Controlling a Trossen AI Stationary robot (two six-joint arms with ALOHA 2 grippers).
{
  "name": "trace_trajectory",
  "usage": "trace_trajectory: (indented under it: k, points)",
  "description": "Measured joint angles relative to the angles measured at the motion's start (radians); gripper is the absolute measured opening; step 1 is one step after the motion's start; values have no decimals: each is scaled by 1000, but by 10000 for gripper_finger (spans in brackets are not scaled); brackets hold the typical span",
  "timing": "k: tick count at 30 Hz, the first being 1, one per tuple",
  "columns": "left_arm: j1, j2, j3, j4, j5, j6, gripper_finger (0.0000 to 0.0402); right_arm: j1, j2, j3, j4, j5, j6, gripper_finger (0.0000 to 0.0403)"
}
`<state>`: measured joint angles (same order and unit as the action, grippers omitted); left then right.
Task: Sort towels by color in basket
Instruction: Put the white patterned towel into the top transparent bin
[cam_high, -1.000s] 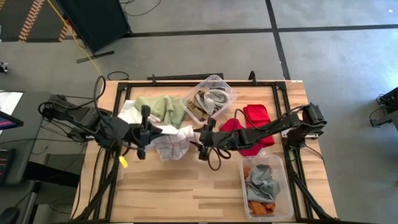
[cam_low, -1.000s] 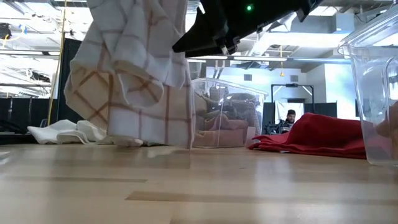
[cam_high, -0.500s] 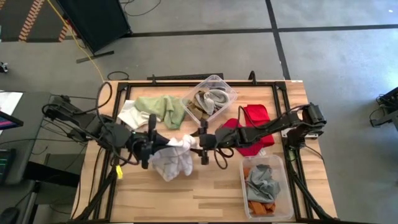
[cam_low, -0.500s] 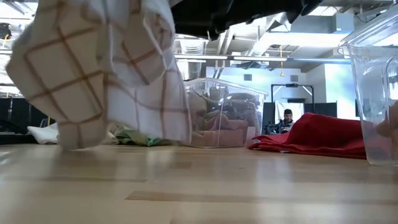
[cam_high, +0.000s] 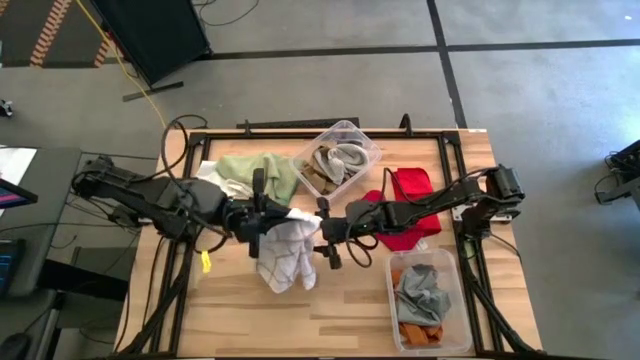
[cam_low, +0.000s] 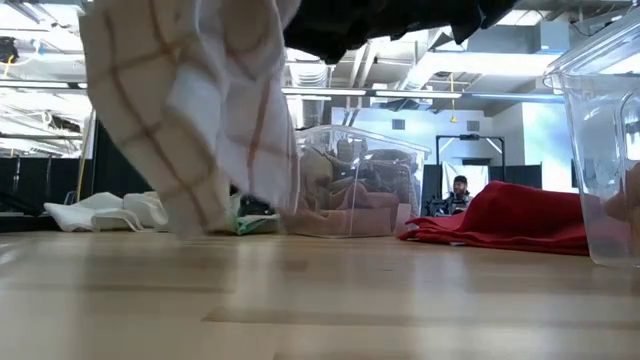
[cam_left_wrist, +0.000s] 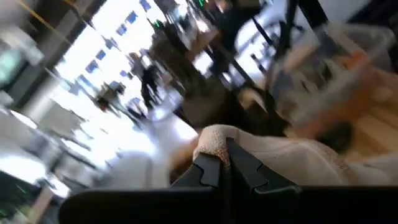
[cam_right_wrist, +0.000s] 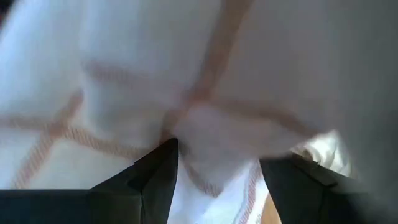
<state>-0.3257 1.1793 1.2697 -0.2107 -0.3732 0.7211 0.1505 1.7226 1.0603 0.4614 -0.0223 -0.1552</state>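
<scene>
Mid-sort: left gripper (cam_high: 262, 215) fingers clamped on white-checked towel (cam_high: 287, 256) hanging mid-desk; right gripper (cam_high: 327, 240) fingers apart at it. Two bins part-filled; green (cam_high: 257, 172), red (cam_high: 408, 208) towels remained loose.

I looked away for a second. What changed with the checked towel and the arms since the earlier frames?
The left gripper, shut on the checked towel, carried it rightward, toward the right gripper, which is open against it. The bins, red towels and green towel stayed put.
</scene>
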Motion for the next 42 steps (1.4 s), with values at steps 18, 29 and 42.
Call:
trace_trajectory:
  k: [18,29,42]
  points:
    - [104,0,-386,47,14,-372,0,61,0,0,-307,108,212,255]
    - [179,0,-599,190,191,-572,8,70,0,0,-378,156,288,255]
    - [182,76,-704,293,331,-682,171,72,0,0,-368,156,289,255]
